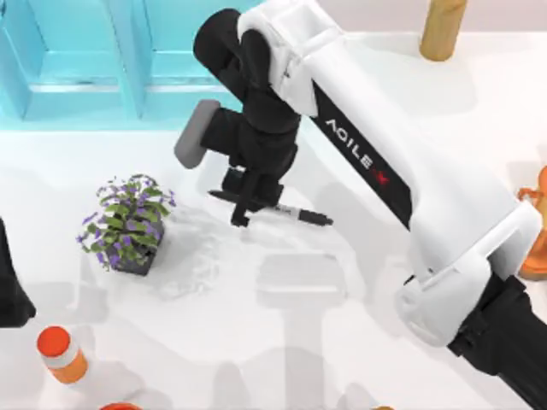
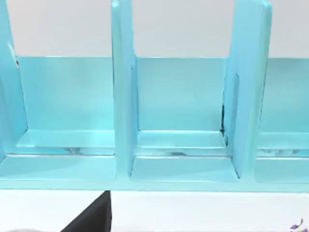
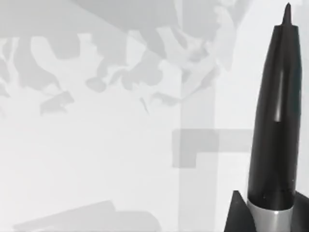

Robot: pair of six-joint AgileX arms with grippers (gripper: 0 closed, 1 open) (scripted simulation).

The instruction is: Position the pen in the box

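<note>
Right gripper [image 1: 248, 201] reaches down to the middle of the white table [image 1: 282, 325] from the long white arm that crosses the top view from its lower right, and its dark fingers are closed around the pen [image 1: 295, 213]. That pen lies roughly level, its white-grey barrel and one dark end sticking out from the fingers toward the table's right, a thin dark end poking out the other way. In the right wrist view the pen's black pointed end [image 3: 277, 116] juts out from between the fingertips [image 3: 235, 215], with bare tabletop and leaf shadows beyond it.

Just to the left of the gripper stands a small potted plant [image 1: 128, 222] with green leaves and purple flowers, near but apart from the pen. At the back left sits the turquoise box [image 1: 85, 60], an open rack split by upright dividers; the left wrist view looks straight into its compartments [image 2: 181, 101]. A tan cylinder [image 1: 442, 27] stands at the back right, an orange object [image 1: 537, 226] sits at the right edge, and a bottle with an orange-red cap [image 1: 60, 352] is at the front left, all well apart from the pen.

Left arm [image 1: 13, 282] sits at the left edge, parked.
</note>
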